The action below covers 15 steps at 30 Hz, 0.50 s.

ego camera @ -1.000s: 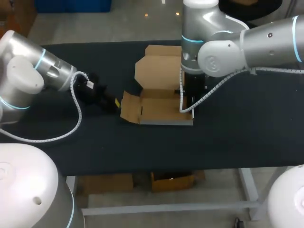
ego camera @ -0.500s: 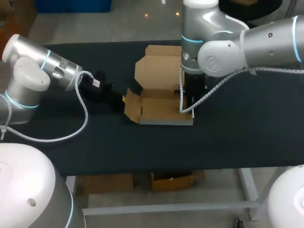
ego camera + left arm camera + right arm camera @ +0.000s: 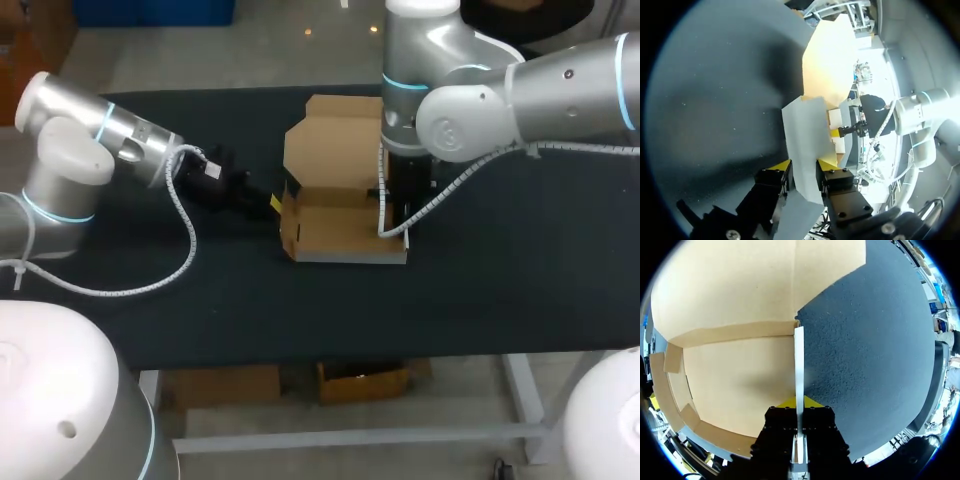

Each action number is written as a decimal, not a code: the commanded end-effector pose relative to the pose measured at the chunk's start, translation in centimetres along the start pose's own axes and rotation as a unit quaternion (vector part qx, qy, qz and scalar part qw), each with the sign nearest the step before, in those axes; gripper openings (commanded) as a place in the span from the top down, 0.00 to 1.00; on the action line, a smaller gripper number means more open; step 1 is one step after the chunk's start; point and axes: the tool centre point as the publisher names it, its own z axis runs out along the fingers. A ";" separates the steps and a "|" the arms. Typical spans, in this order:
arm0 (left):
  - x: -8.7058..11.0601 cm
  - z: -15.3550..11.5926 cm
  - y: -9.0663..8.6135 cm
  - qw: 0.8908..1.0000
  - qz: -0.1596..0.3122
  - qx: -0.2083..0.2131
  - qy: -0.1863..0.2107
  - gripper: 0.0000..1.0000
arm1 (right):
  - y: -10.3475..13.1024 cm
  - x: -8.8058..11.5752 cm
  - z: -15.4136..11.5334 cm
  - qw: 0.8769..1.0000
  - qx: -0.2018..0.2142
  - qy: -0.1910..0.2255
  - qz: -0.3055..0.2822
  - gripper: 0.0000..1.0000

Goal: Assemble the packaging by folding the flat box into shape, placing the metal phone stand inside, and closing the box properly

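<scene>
The tabletop (image 3: pixel 500 300) carries the box (image 3: pixel 345 230), which is only partly formed. Its base lies flat, and its lid (image 3: pixel 335 150) lies open behind the base. Both short sides of the box are raised. I judge the folding about halfway done. The front wall and tuck flaps look unfinished, the phone stand is nowhere in view so it is not yet inside, and closing is left to do.

At the box's left side, the left flap (image 3: pixel 802 140) stands nearly upright, pushed up from outside by the narrow fingers of the left end effector (image 3: pixel 802 172). At the box's right side, the right wall (image 3: pixel 799 365) rises edge-on, and the right end effector (image 3: pixel 799 402) is clamped tight on it from above.
</scene>
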 end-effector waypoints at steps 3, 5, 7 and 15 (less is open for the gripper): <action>0.4 1.4 -0.7 1.000 0.002 -0.007 0.006 0.66 | 0.0 0.0 0.0 1.000 0.001 0.000 0.000 1.00; 0.5 1.7 -0.9 1.000 0.001 -0.008 0.007 0.67 | 0.0 0.0 0.0 1.000 0.001 0.000 0.000 1.00; 0.7 1.9 -1.1 1.000 0.001 -0.009 0.008 0.67 | 0.0 0.0 0.0 1.000 0.001 0.000 0.000 1.00; 1.3 2.8 -1.3 1.000 -0.002 -0.013 0.002 0.65 | 0.0 0.0 0.0 1.000 0.001 0.000 0.000 1.00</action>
